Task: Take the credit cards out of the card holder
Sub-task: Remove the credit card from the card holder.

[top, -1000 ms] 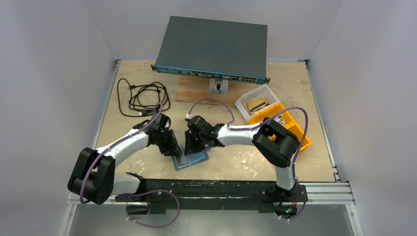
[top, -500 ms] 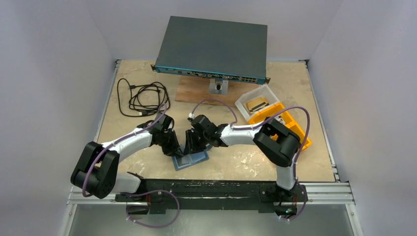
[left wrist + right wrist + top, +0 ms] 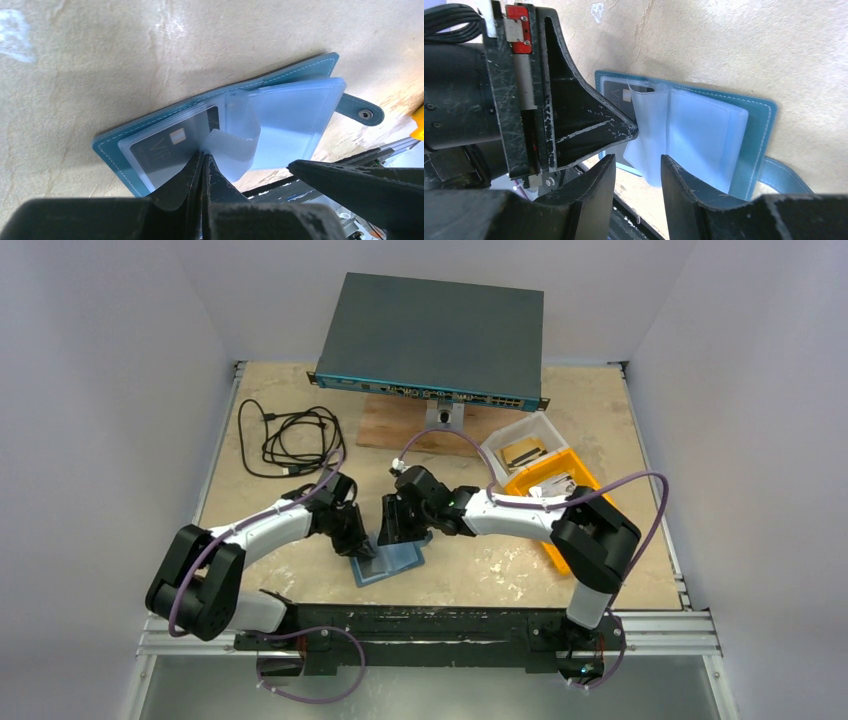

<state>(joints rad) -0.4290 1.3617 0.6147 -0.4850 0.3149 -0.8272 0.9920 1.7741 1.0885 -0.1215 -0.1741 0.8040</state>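
The card holder (image 3: 392, 564) lies open on the tabletop (image 3: 480, 570) near the front edge, between the two arms. A card (image 3: 172, 145) sits in its left half. The left tool (image 3: 364, 550) is at the holder's left side, tips on a pocket leaf. The right tool (image 3: 393, 537) hangs over its far edge. At the back, a network switch (image 3: 430, 330) stands on a board (image 3: 395, 430). A cable (image 3: 290, 438) lies left of the board, and a tub (image 3: 540, 422) lies to its right, with a bin (image 3: 522, 483) just in front of the tub.

A network switch (image 3: 432, 335) sits at the back, a coiled cable (image 3: 290, 437) left, clear tub (image 3: 545, 430) beside orange bin (image 3: 585, 472).
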